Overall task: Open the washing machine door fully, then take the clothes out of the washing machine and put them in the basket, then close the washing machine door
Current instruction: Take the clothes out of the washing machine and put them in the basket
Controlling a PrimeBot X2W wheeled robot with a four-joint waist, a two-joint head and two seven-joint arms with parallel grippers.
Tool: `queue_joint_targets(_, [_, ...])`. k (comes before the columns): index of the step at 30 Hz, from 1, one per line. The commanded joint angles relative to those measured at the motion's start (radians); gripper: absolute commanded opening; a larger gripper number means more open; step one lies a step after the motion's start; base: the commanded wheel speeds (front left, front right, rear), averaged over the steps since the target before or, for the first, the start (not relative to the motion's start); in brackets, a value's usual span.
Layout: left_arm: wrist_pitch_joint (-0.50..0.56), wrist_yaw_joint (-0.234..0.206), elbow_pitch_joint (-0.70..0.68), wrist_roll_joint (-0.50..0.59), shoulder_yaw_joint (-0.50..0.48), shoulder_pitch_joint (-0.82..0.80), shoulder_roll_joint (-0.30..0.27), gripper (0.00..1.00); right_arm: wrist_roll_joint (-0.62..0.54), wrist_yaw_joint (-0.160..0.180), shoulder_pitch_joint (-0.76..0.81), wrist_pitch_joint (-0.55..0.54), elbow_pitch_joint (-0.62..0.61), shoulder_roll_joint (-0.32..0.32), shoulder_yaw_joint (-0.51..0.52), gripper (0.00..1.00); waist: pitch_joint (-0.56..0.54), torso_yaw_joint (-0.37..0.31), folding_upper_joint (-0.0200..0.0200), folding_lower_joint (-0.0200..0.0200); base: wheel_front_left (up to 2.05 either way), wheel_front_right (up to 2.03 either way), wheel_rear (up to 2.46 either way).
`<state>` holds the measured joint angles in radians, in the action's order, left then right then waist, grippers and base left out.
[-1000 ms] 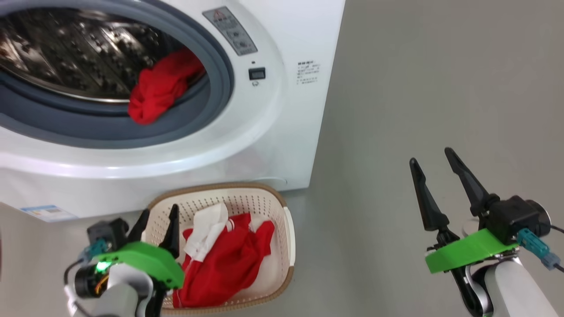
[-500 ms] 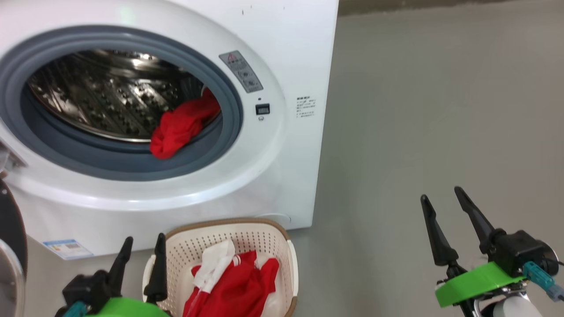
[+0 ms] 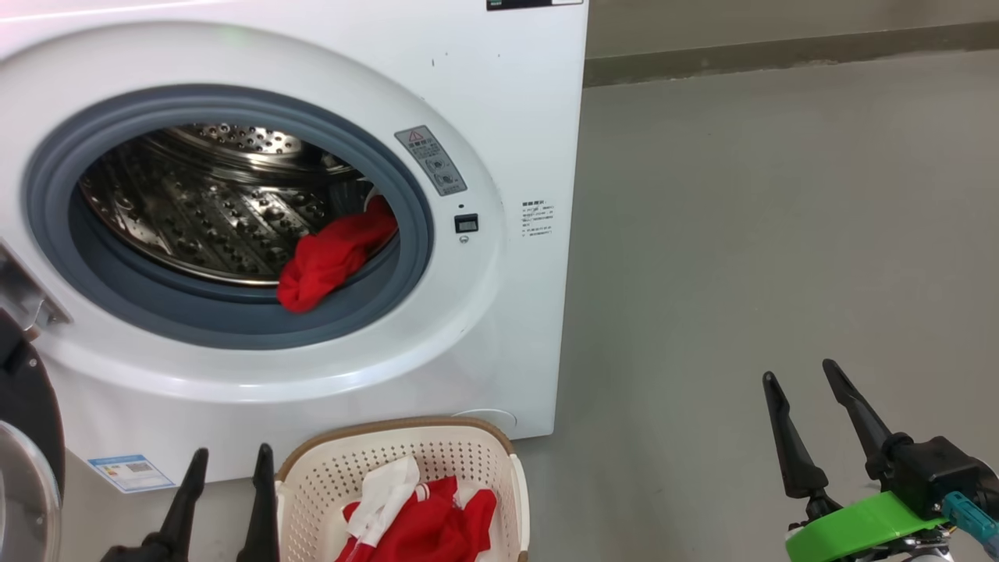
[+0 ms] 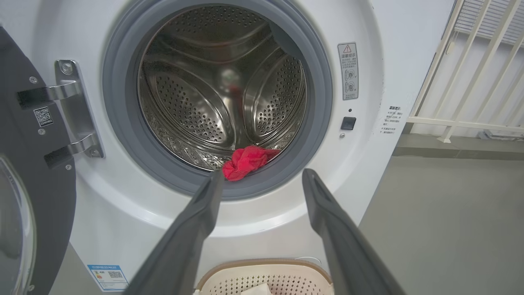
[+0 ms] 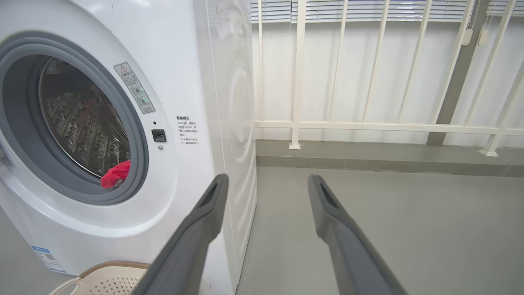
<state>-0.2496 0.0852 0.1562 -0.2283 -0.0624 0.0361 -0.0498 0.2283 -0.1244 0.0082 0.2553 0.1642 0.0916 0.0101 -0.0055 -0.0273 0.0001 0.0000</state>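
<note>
In the head view, the washing machine [image 3: 499, 117] has its door [image 3: 31, 406] swung out to the left. One red cloth [image 3: 332, 254] lies at the bottom right of the round hole, slanting up to the right over the grey rubber ring [image 3: 234, 336]. The basket [image 3: 390, 428] sits on the floor right below, with other clothes [image 3: 437, 531] in it. The left gripper [image 3: 229, 468] is beside the basket, and the right gripper [image 3: 801, 375] is well off to the right. Both have fingers spread wide and hold nothing. In the left wrist view, the red cloth is straight ahead, between the fingertips, so I think the left arm is nearer. In the right wrist view, it is far to the left.
</note>
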Motion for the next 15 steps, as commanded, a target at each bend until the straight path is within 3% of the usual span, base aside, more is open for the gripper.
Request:
queue_joint_targets(1, [-0.012, -0.009, -0.033, 0.014, -0.035, -0.007, -0.008, 1.00, -0.007, -0.006, -0.011, 0.006, -0.028, 0.011, -0.016, 1.00, -0.003, 0.002, -0.0001, 0.0000, 0.00, 0.00, 0.00])
queue_joint_targets(15, [-0.012, -0.011, -0.043, 0.028, -0.035, 0.021, -0.002, 1.00, -0.011, -0.006, 0.011, 0.006, -0.026, 0.006, -0.014, 1.00, -0.017, 0.006, -0.0001, 0.0000, 0.00, 0.00, 0.00])
